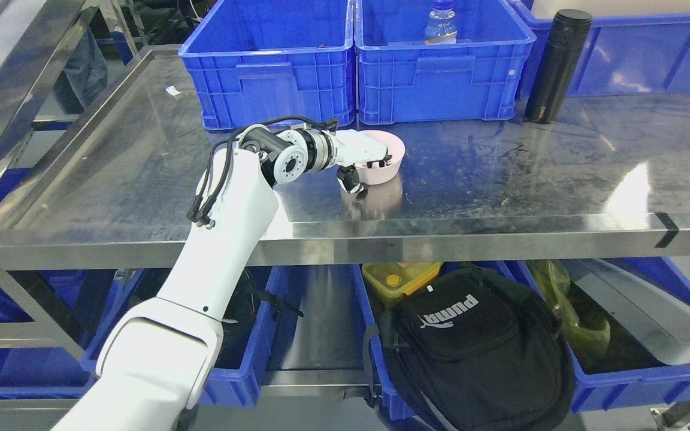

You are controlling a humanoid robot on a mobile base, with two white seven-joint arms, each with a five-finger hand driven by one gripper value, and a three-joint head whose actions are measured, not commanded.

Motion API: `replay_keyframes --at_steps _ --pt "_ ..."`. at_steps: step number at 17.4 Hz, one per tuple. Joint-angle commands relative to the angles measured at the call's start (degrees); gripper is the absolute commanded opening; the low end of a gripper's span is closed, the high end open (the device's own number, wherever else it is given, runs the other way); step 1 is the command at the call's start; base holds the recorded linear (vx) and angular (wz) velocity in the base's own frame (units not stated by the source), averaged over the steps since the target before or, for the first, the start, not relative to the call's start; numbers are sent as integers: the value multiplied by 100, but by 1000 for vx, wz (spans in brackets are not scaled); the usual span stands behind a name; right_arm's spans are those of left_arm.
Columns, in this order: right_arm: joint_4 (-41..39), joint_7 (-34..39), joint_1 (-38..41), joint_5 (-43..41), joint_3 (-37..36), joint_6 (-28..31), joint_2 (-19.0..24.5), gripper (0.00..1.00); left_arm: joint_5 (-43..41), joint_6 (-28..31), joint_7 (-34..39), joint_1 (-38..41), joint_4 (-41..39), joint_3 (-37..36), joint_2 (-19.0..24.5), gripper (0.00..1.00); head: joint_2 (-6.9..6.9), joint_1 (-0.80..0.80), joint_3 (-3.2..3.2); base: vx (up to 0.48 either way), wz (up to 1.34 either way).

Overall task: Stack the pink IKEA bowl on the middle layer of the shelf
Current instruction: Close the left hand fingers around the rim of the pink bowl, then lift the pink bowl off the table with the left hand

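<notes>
Steel shelving fills your view, and its middle layer is a shiny, scratched metal surface with a raised edge on the left side. At the far left you see only the frame of the shelf and some blue crates behind it. Your left arm comes in from the lower left corner, rises over the front edge of the shelf and reaches toward the middle of the surface. Your left hand is clamped on the pink bowl: the fingers go over the near rim into the bowl and the thumb presses on the outside wall below. The pink bowl is upright, at or just above the metal surface, near the middle of the layer, just in front of the gap between two blue crates; you cannot tell if its bottom is touching the metal. Behind your hand stands the left blue crate, and beside it, touching, the middle blue crate with a plastic bottle inside. Further right you see a tall black flask standing upright on the shelf, just in front of a third blue crate. On the lower layer, right of the middle, a black bag lies in a crate, with a yellow box behind it.
</notes>
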Motion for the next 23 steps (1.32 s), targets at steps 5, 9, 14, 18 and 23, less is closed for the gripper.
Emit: replay_keyframes --at_steps 5,9,14,18,23 --pt "-100 6 123 0 0 0 -100 100 62 -870 -318 106 -346 1252 87 0 0 0 0 0 0" --pt "-100 6 123 0 0 0 -100 100 210 -1003 -660 132 -1067 1605 87 0 0 0 0 1 -7" --pt "-100 6 123 0 0 0 -100 100 562 -1600 -977 316 -1700 2158 87 0 0 0 0 1 5" --pt "-100 6 123 0 0 0 -100 100 949 -2013 -1153 475 -1999 2624 87 0 0 0 0 0 -15" --pt "-100 6 123 0 0 0 -100 100 1493 -2216 -1154 501 -2614 2801 87 0 0 0 0 -3 70"
